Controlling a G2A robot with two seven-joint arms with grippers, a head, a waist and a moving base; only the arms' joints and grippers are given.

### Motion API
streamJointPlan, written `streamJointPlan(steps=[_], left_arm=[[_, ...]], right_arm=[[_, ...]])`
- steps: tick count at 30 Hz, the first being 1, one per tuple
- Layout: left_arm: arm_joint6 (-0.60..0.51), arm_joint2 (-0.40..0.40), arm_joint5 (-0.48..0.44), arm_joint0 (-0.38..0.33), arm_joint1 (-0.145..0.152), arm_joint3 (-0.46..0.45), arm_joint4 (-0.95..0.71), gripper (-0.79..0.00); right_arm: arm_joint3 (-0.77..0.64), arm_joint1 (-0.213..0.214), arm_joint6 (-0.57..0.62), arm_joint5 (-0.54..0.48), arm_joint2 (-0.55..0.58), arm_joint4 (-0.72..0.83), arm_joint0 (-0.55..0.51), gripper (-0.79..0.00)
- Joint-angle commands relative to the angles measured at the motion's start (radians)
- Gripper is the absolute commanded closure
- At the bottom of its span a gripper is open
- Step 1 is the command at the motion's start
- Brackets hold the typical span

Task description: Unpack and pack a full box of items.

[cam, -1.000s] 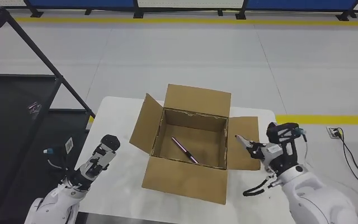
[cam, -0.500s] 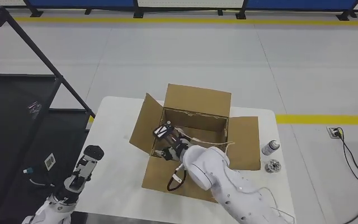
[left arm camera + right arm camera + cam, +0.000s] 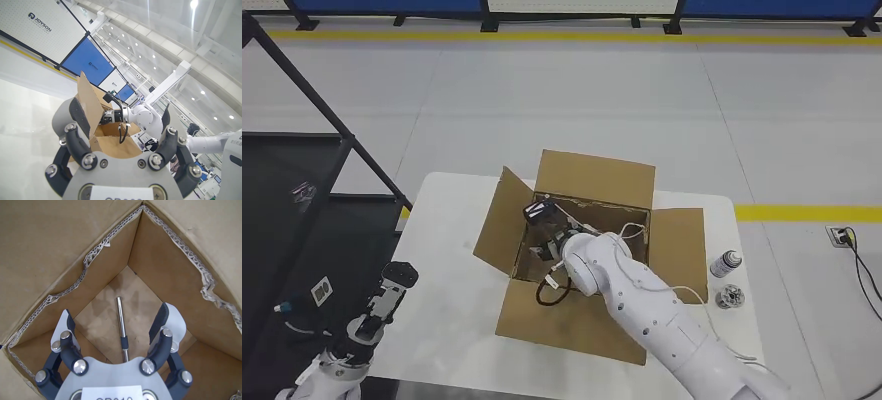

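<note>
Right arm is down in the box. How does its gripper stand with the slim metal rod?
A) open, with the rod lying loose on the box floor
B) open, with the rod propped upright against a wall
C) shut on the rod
A: in the right wrist view the right gripper has its fingers spread wide, and the slim metal rod lies flat on the floor of the box, untouched.

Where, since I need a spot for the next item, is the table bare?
The widest bare table lies between the box's left flap and the table's left edge. Crowded: beside the right flap, with a spray can and a small round item, and inside the box, where the right gripper hangs.
</note>
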Motion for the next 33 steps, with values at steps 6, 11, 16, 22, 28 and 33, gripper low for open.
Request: streamJointPlan(steps=[6,11,16,22,28,33], left_arm=[[0.001,0.000,0.000,0.000,0.000,-0.001,0.001,-0.785],[0.001,0.000,0.000,0.000,0.000,-0.001,0.001,-0.785],[0.001,0.000,0.000,0.000,0.000,-0.001,0.001,-0.785],[0.001,0.000,0.000,0.000,0.000,-0.001,0.001,-0.785],[0.001,0.000,0.000,0.000,0.000,-0.001,0.001,-0.785],[0.001,0.000,0.000,0.000,0.000,-0.001,0.001,-0.785]], right_arm=[[0.000,0.000,0.000,0.001,0.000,0.001,0.000,-0.785],[0.029,0.002,0.046,-0.065,0.011,-0.013,0.010,-0.785],[0.121,0.003,0.180,-0.215,0.040,0.051,0.061,-0.785],[0.214,-0.016,0.272,-0.316,0.012,0.084,0.097,-0.785],[0.302,-0.051,0.272,-0.274,-0.042,0.058,0.118,-0.456],[0.396,-0.081,0.273,-0.280,-0.062,0.077,0.144,-0.351]])
